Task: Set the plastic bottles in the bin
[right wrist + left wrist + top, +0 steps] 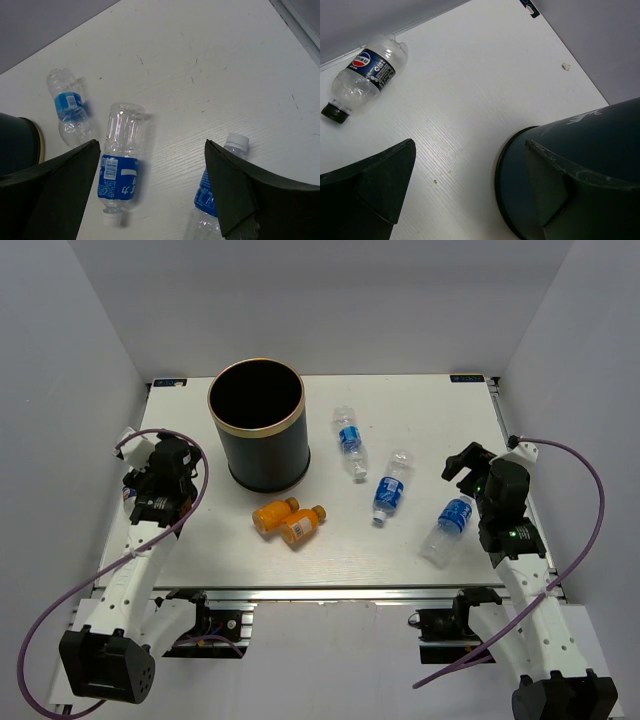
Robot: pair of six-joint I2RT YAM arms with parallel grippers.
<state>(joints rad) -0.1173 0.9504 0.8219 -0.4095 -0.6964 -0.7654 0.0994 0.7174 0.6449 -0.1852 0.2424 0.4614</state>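
Five bottles show clearly from overhead, all lying flat on the surface (pixel 400 400). Three clear bottles (pixel 391 492) run diagonally from the middle toward the right edge. Two orange bottles (pixel 288 520) touch side by side just in front of the bin (pixel 262 465), which stands upright toward the far left corner. At opposite edges the left gripper (pixel 140 445) and right gripper (pixel 465 462) hang empty.

Left wrist: the jaws are spread wide and the bin's wall is close behind one finger. One dark-capped bottle (pixel 362 75) lies by the edge, and overhead it shows partly hidden under the left arm.

Right wrist: the jaws are wide apart, with all three clear bottles ahead and the nearest beside one finger.

Risks: a round bottle may roll or squirt out of a pinch, and a swing by the left arm could knock the bin.

Count: one bin, three clear bottles, two orange — and a sixth bottle.
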